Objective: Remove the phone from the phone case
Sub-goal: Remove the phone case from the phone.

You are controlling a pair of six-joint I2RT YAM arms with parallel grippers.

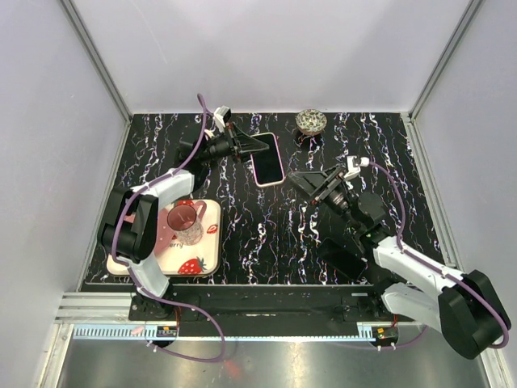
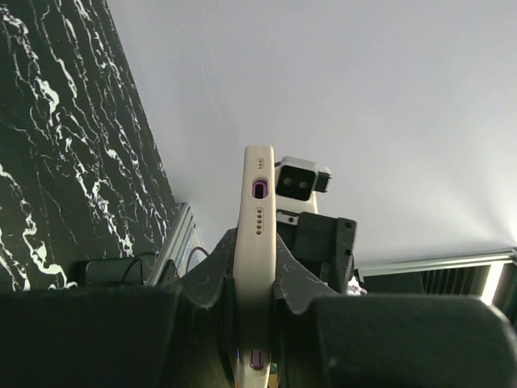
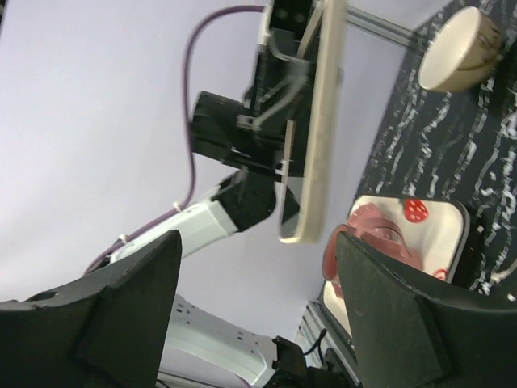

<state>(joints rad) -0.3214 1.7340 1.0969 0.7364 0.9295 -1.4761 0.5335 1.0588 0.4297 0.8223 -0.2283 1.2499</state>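
The phone (image 1: 267,159) has a dark screen and sits in a pale pink case. It is held up at the far middle of the table. My left gripper (image 1: 245,146) is shut on one end of it. In the left wrist view the case's cream edge (image 2: 258,218) with its purple buttons stands between the fingers of the left gripper (image 2: 257,271). My right gripper (image 1: 302,182) is open and empty, just right of the phone and apart from it. In the right wrist view the phone (image 3: 317,137) hangs beyond the wide-open right gripper (image 3: 258,242).
A pink mug (image 1: 186,222) stands on a strawberry-print tray (image 1: 206,260) at the near left. A small bowl (image 1: 310,121) sits at the far edge, right of the phone. White walls enclose the black marbled table (image 1: 266,234).
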